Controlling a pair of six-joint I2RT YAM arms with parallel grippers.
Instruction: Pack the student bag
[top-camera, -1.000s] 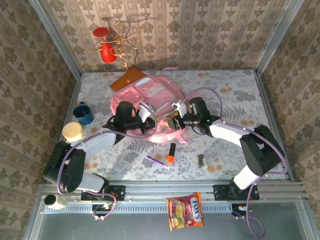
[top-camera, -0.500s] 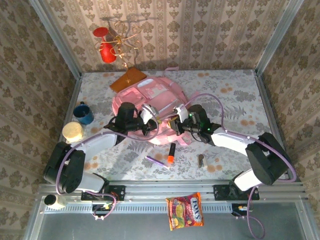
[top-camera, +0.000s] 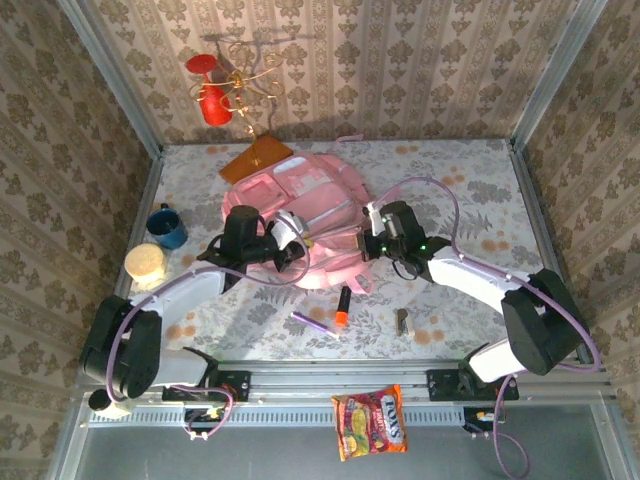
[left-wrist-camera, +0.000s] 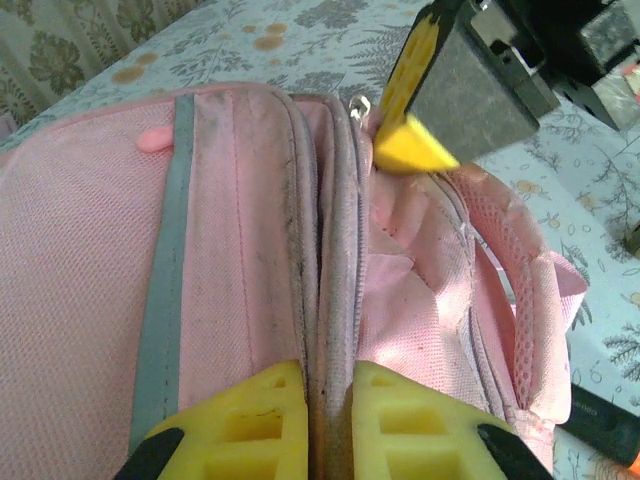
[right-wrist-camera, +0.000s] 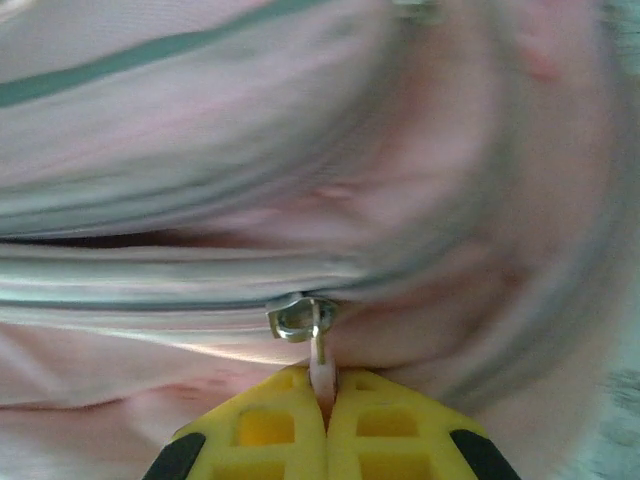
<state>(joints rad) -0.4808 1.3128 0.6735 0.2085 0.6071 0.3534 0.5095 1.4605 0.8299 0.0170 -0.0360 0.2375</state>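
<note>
Three wallpapered walls (top-camera: 400, 60), floral table (top-camera: 480, 200), bag (top-camera: 330, 205)

White arm links (top-camera: 190, 288) showing between black joints (top-camera: 245, 228), purple cables (top-camera: 430, 180) looping alongside, yellow gridded fingertips (left-wrist-camera: 265, 425) capping the left end effector (left-wrist-camera: 328, 425) and right end effector (right-wrist-camera: 326, 425)

Top view lit brightly and evenly from above; soft shadows cast on table (top-camera: 480, 170). Left wrist view rendered sharp, colours flat. Right wrist view smeared by blur across student bag (right-wrist-camera: 300, 150) fabric; zipper pull (right-wrist-camera: 298, 320) caught fairly sharp.
</note>
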